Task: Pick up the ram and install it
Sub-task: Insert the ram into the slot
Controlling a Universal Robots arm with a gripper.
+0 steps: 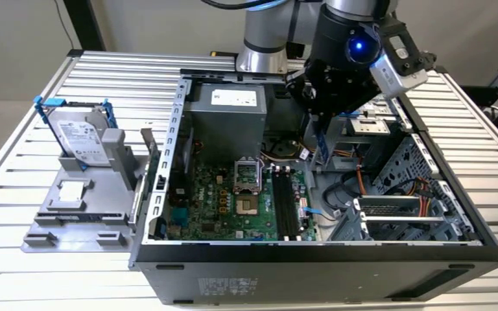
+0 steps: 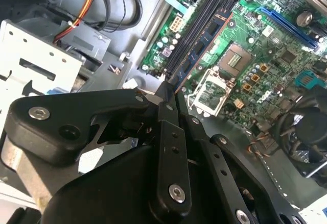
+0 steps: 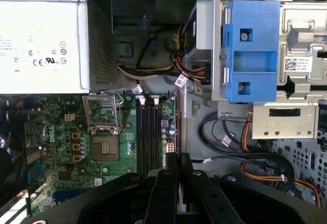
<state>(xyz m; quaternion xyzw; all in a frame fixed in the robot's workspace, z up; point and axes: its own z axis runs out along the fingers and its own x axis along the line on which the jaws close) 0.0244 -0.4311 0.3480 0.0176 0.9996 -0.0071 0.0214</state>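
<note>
The gripper (image 1: pixel 316 124) hangs from the arm over the far right part of the open case (image 1: pixel 318 265), in the exterior view's terms. Its fingers (image 2: pixel 168 132) are pressed together on the ram (image 1: pixel 319 148). In both wrist views the ram shows, running out from the fingertips: in the second wrist view with its blue face and dark chips, in the first wrist view edge-on as a thin line with a reddish edge. There the gripper (image 3: pixel 177 157) sits above the board with the ram's line just beside the black slots (image 3: pixel 149 132), on the side away from the socket (image 3: pixel 104 147), running the same way as they do. The ram is held in the air, apart from the slots (image 1: pixel 285 207) and not seated in any of them. In the exterior view the slots lie nearer than the gripper, on the right part of the green motherboard (image 1: pixel 223 201), with the socket (image 1: pixel 247 178) to their left and the grey power supply (image 1: pixel 227 123) at the far left of the case. The first wrist view also shows the power supply (image 3: pixel 41 45) and a blue bracket (image 3: pixel 253 50) on the metal bay in the case. Well apart, outside the case on the exterior view's left, a hard drive (image 1: pixel 80 136) in a blue frame stands tilted on a grey stand (image 1: pixel 72 220) on the slatted table (image 1: pixel 7 194).
</note>
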